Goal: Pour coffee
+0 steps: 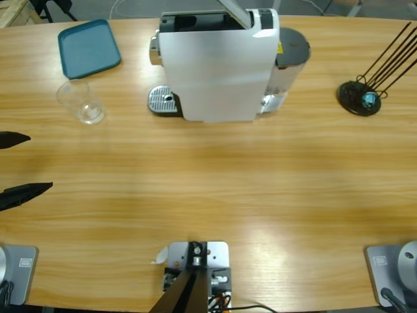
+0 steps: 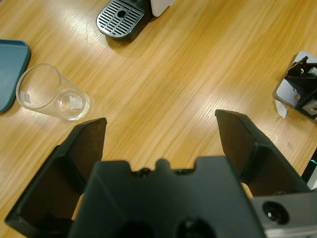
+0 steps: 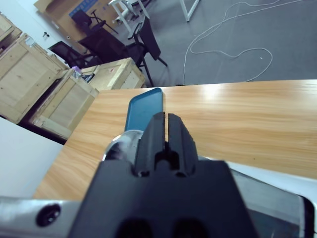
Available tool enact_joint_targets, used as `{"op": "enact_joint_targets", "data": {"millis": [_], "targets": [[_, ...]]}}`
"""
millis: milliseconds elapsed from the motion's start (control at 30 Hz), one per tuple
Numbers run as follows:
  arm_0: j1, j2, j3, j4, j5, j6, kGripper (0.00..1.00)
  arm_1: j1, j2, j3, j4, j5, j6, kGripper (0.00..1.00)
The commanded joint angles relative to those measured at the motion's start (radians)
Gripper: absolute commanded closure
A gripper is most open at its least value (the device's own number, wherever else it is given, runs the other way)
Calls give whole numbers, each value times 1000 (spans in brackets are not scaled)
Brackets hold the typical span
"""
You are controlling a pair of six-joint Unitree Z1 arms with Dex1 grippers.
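Observation:
A white coffee machine (image 1: pixel 218 65) stands at the table's far middle, its silver drip tray (image 1: pixel 163 100) sticking out at the left. A clear glass (image 1: pixel 81 102) stands upright left of it, and the left wrist view shows the same glass (image 2: pixel 52 91) ahead to the left. The coffee is out of view. My left gripper (image 1: pixel 26 164) hangs open at the left edge, short of the glass, with nothing between its jaws (image 2: pixel 161 119). My right gripper (image 3: pixel 167 116) is shut and sits just over the machine's white top (image 3: pixel 277 183), pointing toward the teal tray.
A teal tray (image 1: pixel 88 47) lies at the far left corner. A black capsule stand (image 1: pixel 360 98) with thin black rods is at the far right. A slanted silver bar (image 1: pixel 236 13) rises over the machine's top. Bare wood lies between the machine and the near edge.

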Motion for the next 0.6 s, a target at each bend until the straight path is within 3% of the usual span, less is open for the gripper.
{"op": "enact_joint_targets", "data": {"millis": [33,600], "targets": [[77,-27,33,8,-7,-9,59,50,206,71,76,56,5,1000],[82,-28,31,11,-16,-9,55,88,298,73,183,45,-3,1000]]}}
